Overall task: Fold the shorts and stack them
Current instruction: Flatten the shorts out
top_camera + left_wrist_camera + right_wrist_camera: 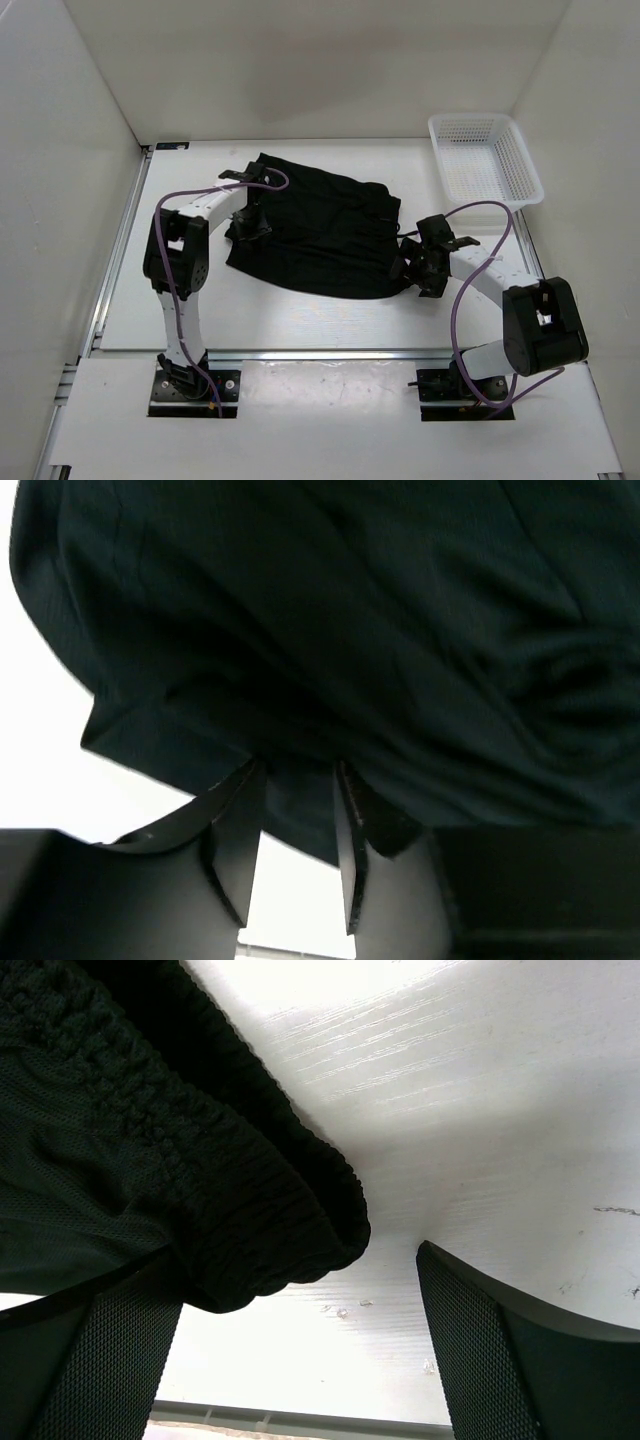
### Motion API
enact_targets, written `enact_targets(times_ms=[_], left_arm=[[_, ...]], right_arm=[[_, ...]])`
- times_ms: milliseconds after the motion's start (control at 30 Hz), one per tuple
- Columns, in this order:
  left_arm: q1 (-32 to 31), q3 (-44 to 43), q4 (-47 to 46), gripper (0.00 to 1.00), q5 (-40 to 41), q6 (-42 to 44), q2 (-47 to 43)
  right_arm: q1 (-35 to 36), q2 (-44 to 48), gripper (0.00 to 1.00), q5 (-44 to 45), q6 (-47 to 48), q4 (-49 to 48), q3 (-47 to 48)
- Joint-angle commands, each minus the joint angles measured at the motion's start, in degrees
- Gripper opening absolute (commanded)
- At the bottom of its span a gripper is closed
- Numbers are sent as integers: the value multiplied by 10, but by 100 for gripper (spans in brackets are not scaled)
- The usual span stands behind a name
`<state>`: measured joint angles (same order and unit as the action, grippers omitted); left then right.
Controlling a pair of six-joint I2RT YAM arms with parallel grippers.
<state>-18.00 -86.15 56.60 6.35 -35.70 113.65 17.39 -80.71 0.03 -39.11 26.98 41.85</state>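
The shorts (pixel 315 235) lie spread on the table (pixel 300 320) between 2 arms. The left gripper (pixel 252 225) is parted over one edge and the right gripper (pixel 414 262) is spread wide beside the waistband (neither pinching, though the left is closing to grasp the cloth's edge).

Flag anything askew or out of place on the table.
The shorts lie slanted and rumpled mid-table, not squarely folded; their gathered waistband is bunched at the open right gripper. The white basket sits upright at the far right. Nothing looks spilled or damaged.

Black shorts (pixel 320 235): soft, rumpled, loosely folded, lying flat at centre of table (pixel 300 320).
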Motion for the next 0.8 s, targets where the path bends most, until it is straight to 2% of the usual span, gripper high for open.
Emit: enact_targets(times_ms=[0,167,200,233,333,533,767], left_arm=[[2,-31,2,43,36,-5,0],[2,-36,7,24,56,-10,10],[2,-36,7,13,56,-10,11],[2,-36,7,10,56,-10,11],[2,-23,13,10,61,-16,-2],[-4,35,18,10,62,-21,-114],[-25,186,29,10,19,-59,-259]], right_arm=[[3,2,98,15,11,13,3],[3,-3,98,15,16,18,13],[3,-3,98,15,16,18,13],[3,-3,98,15,16,18,13],[3,-9,98,21,16,18,18],[3,-9,98,21,16,24,18],[8,10,99,26,21,40,18]])
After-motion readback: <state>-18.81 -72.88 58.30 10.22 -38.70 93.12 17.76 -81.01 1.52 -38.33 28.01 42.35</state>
